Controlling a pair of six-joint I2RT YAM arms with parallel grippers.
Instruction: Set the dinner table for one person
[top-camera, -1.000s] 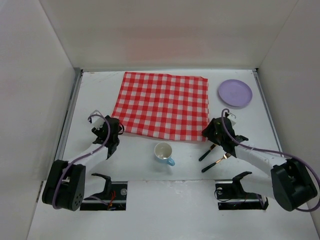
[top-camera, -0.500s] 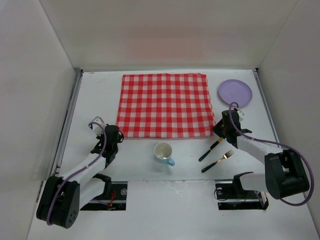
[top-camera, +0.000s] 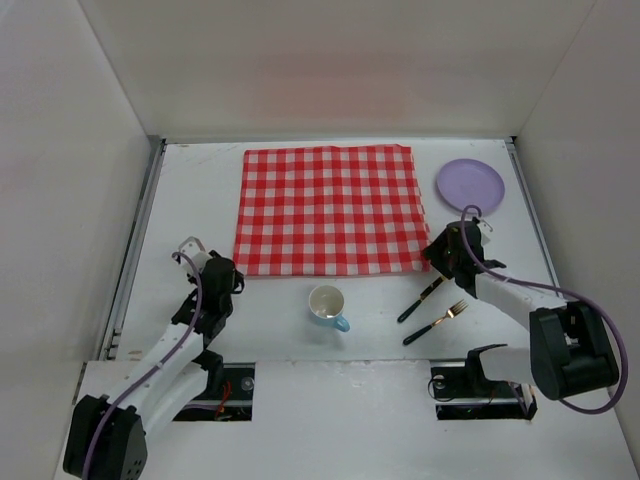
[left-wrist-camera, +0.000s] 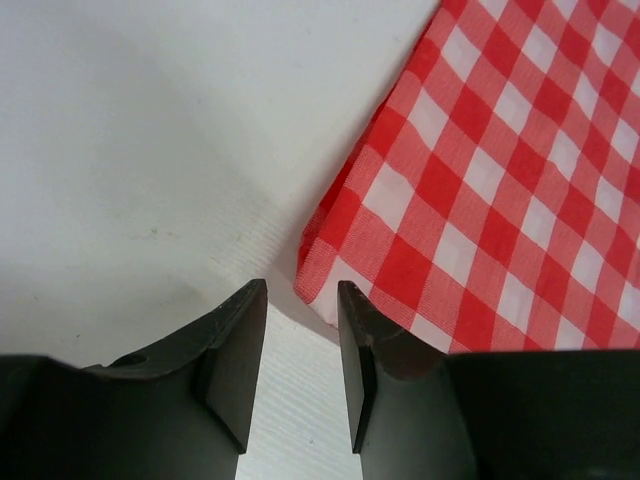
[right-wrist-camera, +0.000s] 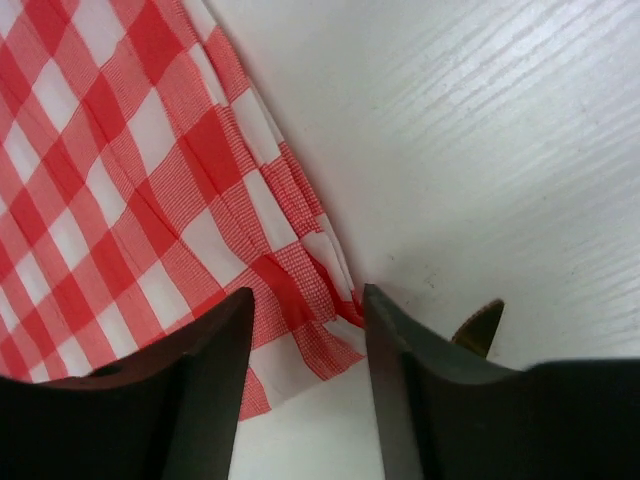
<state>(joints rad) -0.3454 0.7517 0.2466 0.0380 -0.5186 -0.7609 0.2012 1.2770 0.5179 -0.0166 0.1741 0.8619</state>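
Desk (top-camera: 190, 190): matte white and flat, taking up the whole floor of the view. Plain white walls (top-camera: 330, 70) box it in at the far end and both sides. The arm bases sit at its near edge.

Change from a second ago: the cloth (top-camera: 325, 210) lay skewed then, with its near corners pulled out of line. It now lies flat and square to the desk edges, on the far middle of the desk. The left arm (top-camera: 170, 340) has drawn back toward the near left. The right arm (top-camera: 510, 295) has shifted to the cloth's near-right corner.

The left jaws stand a narrow gap apart with bare desk showing between them, holding nothing. The cloth's near-left corner lies just ahead of their tips. The right jaws stand wider apart and grip nothing. The slightly rumpled near-right corner lies at their gap; contact cannot be told.

Around:
- Purple plate (top-camera: 470, 186), far right, beside the cloth but apart from it.
- Cup (top-camera: 327, 303), upright with a blue handle, just near of the cloth's near edge.
- Fork (top-camera: 437, 322) and a second dark-handled utensil (top-camera: 420, 298), slanted side by side close to the right jaws.
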